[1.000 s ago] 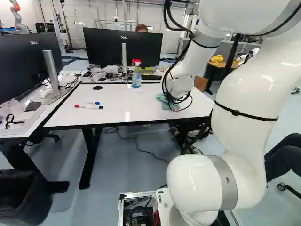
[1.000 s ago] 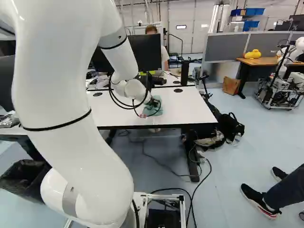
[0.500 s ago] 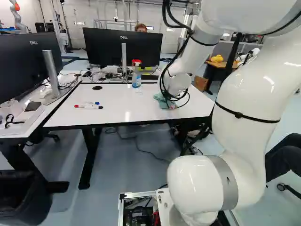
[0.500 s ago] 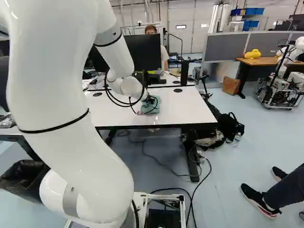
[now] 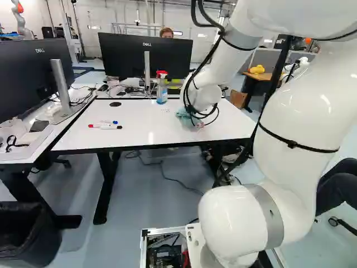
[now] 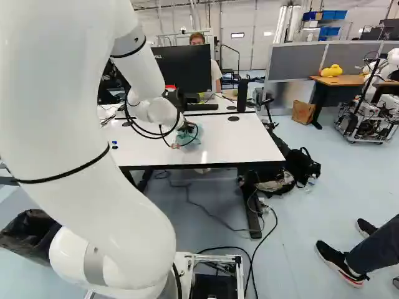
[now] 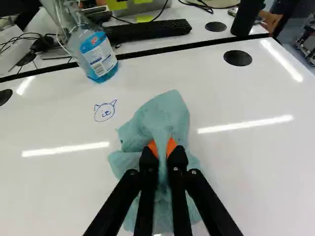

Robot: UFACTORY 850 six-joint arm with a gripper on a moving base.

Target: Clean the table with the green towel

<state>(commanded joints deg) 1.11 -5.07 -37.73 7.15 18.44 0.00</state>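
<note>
White arm (image 5: 295, 106) is seen reaching out over the white table (image 5: 145, 124); in the left base view the table is placed around the middle, and a second desk (image 5: 49, 133) is set at its left side. Another robot (image 6: 373, 115) is seen at the right of the right base view. Dark monitor (image 5: 146, 56) is stood beyond the table, and a side monitor (image 5: 27, 78) is stood on the desk at the left. Black bin (image 5: 28, 237) is placed on the floor at the lower left of the left base view.

Black keyboard (image 7: 147, 32) is laid past the table's far edge. Green towel (image 7: 162, 110) is on the table, in its right-hand part as seen in the left base view, crumpled, with loose cloth spread under and around the fingertips. In the base views the gripper (image 6: 186, 126) is partly hidden by cables; in the wrist view a raised fold of the towel is pinched between both orange pads (image 7: 171, 146), fingers nearly together.

Spray bottle (image 7: 98, 56) with blue liquid is stood on the table near the far edge, apart from the towel. Markers (image 5: 105, 126) are grouped left of the towel in the left base view, red, blue and black ends visible. Small blue animal-face drawing (image 7: 104, 112) is marked on the tabletop, between bottle and towel.
</note>
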